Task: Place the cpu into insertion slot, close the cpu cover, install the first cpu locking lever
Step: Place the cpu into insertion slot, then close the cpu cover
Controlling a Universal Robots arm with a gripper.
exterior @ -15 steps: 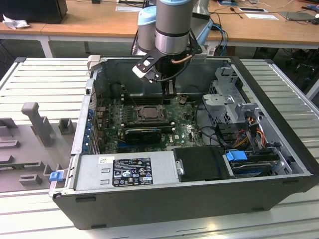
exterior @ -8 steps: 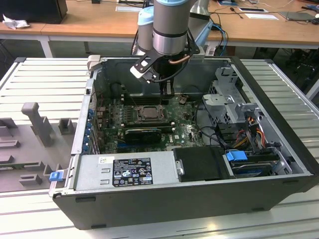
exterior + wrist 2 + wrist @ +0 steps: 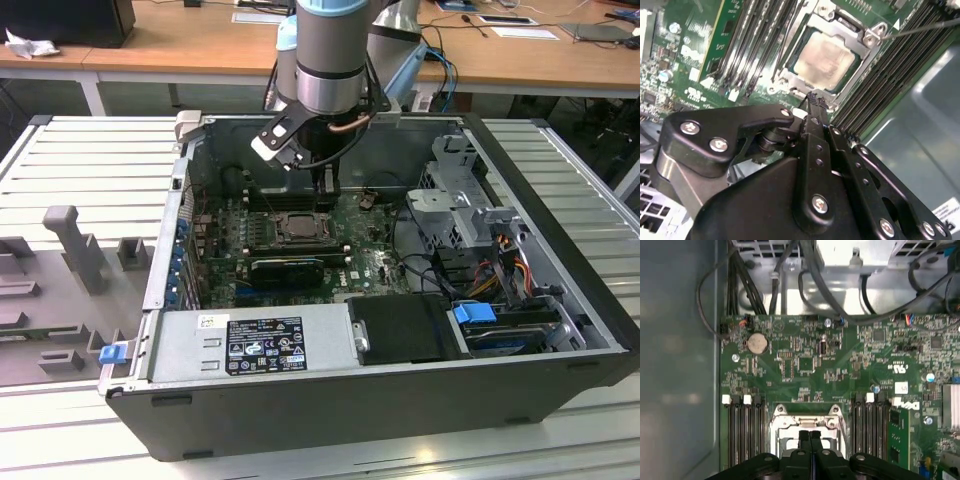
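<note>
The cpu, a pale square chip, lies flat in the insertion slot on the green board. The cpu cover, a silver frame, lies down around the chip, whose face shows through its window. A thin metal locking lever runs out from the socket's corner across the memory slots. My gripper is shut with nothing between its fingers. Its tip hovers at the socket's edge, right beside the cover frame, in both wrist views. In the exterior view the gripper hangs just behind the socket.
Black memory slots flank the socket on both sides. A long black block sits in front of it. The power supply and drive cage with cables crowd the case. Grey fixtures stand at the exterior view's left.
</note>
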